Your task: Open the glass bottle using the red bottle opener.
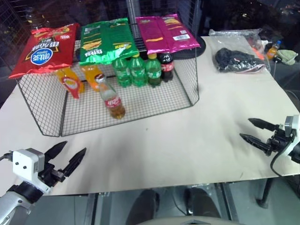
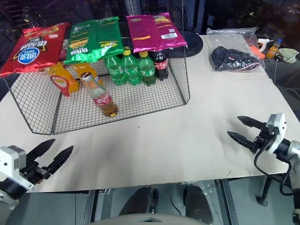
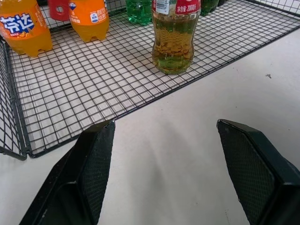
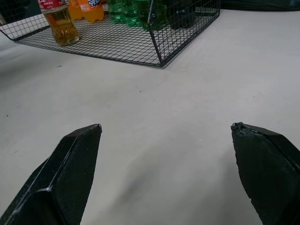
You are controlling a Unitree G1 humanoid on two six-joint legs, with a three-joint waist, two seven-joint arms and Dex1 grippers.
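Amber drink fills the lower part of the glass bottle (image 1: 110, 97), which we see standing upright on the wire rack (image 1: 140, 105) floor, left of centre in the upper half of the head view, in front of the orange soda bottles (image 1: 91, 75). Our left gripper (image 1: 69, 159) hangs over the bare counter (image 1: 187, 140) at lower left, fingers spread and empty. Our right gripper (image 1: 253, 131), at the right edge, likewise has its fingers wide apart, holding nothing.
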